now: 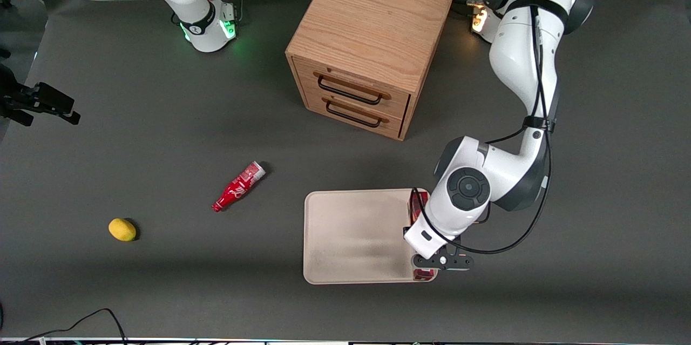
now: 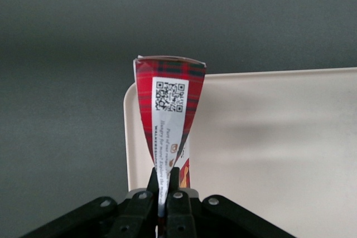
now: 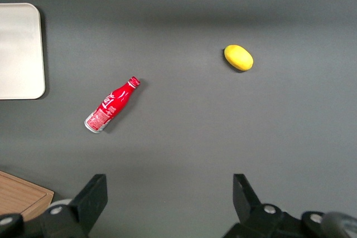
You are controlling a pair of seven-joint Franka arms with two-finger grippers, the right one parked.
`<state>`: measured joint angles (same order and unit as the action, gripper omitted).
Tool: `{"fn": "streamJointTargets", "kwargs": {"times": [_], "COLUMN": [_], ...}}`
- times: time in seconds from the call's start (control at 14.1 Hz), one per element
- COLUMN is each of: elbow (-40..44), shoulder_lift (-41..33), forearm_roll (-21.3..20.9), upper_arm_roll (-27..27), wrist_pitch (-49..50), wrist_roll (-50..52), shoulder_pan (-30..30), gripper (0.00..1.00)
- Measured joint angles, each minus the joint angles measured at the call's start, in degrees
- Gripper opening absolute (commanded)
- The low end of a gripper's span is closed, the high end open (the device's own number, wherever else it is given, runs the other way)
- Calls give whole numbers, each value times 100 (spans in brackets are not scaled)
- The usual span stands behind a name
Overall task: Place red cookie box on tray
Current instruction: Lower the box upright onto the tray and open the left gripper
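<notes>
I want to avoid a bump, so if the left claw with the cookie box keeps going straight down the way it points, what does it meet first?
Probably the tray. The left claw, shut on the red cookie box, points down over the tray's edge nearest the working arm, so the box would land at the rim, though the height is unclear.

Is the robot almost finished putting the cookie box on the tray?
Nearly. Done: the hand has picked up the red cookie box and carried it over the edge of the tray at the working arm's end. In hand: its fingers are shut on the box, gripping the narrow end. Left: set the box down inside the tray and let go. The box overhangs the rim.
</notes>
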<state>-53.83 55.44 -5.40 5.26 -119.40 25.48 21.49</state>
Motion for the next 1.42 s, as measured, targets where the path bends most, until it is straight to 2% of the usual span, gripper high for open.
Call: {"fn": "streamJointTargets", "kwargs": {"times": [0.28,0.36,0.43,0.5,0.64,0.71,0.78,1.42], "elbow": [-6,-10,-12,-18,-39,-48,-55,-122], "shoulder_lift": [211,267,314,356,402,411,411,412], "forearm_roll": [0,0,-1,-1,-2,-3,-3,-5], "upper_arm_roll": [-16,-16,-16,-16,-18,-19,-19,-24], "wrist_pitch": [-269,-320,-367,-426,-553,-593,-622,-687], "wrist_roll": [19,19,19,19,19,19,19,19], "shoulder_pan": [2,4,4,5,5,5,5,5], "gripper": [0,3,17,21,43,84,100,100]}}
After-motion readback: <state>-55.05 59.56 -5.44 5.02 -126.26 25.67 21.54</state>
